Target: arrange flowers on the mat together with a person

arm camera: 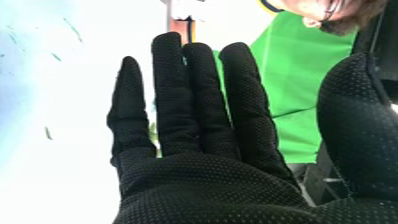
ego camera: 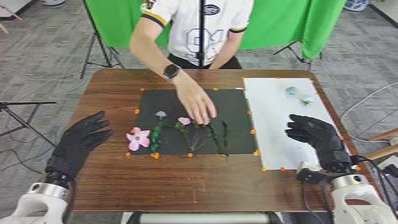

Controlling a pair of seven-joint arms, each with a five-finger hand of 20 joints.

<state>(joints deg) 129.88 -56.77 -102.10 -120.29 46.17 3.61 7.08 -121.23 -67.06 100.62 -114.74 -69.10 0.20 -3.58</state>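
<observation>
A person's hand hovers at stemmed flowers laid on the black mat, a pink flower by its edge — the robot's left hand and right hand, fingers extended, hold nothing on either side of the tabletop

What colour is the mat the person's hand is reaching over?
The mat is black or very dark grey, seen best in the head view.
</observation>
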